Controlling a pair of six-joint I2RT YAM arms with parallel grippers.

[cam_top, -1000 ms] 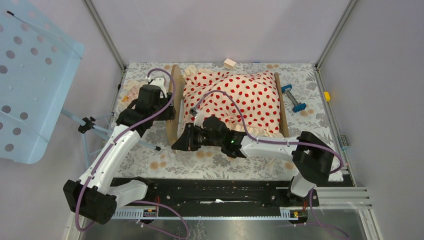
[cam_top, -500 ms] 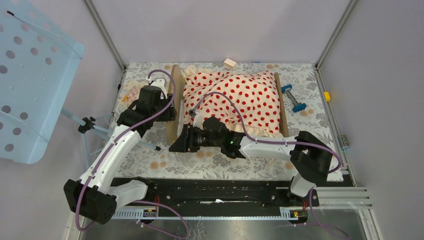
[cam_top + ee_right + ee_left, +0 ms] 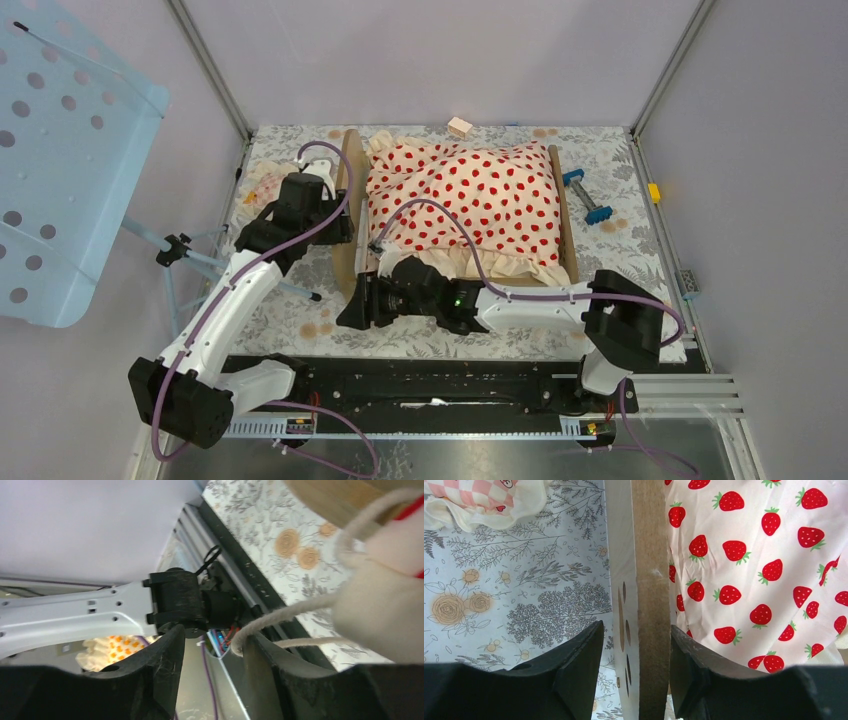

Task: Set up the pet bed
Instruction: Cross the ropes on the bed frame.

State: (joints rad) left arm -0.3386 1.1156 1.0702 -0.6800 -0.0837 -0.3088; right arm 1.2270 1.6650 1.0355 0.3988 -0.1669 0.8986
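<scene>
The pet bed lies sideways on the table, its headboard (image 3: 349,158) to the left and its footboard (image 3: 568,225) to the right. A cream blanket with red dots (image 3: 470,195) covers the bed and hides the mattress. My left gripper (image 3: 338,222) straddles the headboard's top edge (image 3: 644,555), open, with a thin gap on the left side. At the bed's near left corner my right gripper (image 3: 352,305) is open and holds nothing. A cream cord (image 3: 280,615) from the blanket's edge (image 3: 380,615) rests against the tip of its right finger.
A pink checked pillow (image 3: 262,185) lies left of the headboard, at the table's left side. A blue dumbbell toy (image 3: 590,200) sits right of the footboard and a small wooden block (image 3: 460,126) behind the bed. A light-blue perforated panel (image 3: 60,160) stands inside the left wall.
My right gripper has opened and drawn back toward the near edge and slightly left. The blanket's near-left corner now lies lower, over the bed's front side. The left arm has barely moved.
</scene>
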